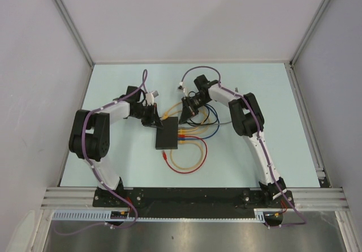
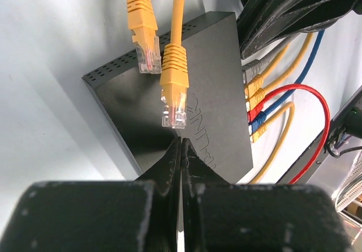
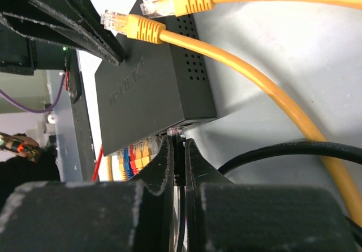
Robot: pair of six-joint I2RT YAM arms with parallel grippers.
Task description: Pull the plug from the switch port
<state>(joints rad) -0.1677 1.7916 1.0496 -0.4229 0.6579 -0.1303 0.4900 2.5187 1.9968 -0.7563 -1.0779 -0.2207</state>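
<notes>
The switch (image 1: pixel 167 134) lies flat in the middle of the pale, smooth table (image 1: pixel 113 82), between the two arms. It is a low matte-black box with crisp edges, faint raised lettering (image 2: pixel 201 130) on its lid and a grid of small vent holes (image 3: pixel 189 59) along one short side. Along one long edge sits a row of seated plugs (image 2: pixel 253 102): a grey plug (image 2: pixel 251 66) at the end, then yellow, red and blue rubbery boots with ribbed collars. A glossy red cable (image 2: pixel 317 99) loops away from them, and a blue cable (image 2: pixel 305 65) runs off beside it. Two loose plugs (image 2: pixel 174 88) with clear plastic tips and yellow boots lie across the lid, plugged into nothing. The left gripper (image 2: pixel 181 150) has its scuffed black fingers pressed flat together, holding nothing, tips down on the lid beside the lettering. The right gripper (image 3: pixel 179 147) is likewise squeezed to a hairline gap, its tips at the port-edge corner right by the grey plug. Whether anything is pinched between them cannot be told. A round black cable (image 3: pixel 294 148) curves in just beside its fingers.
</notes>
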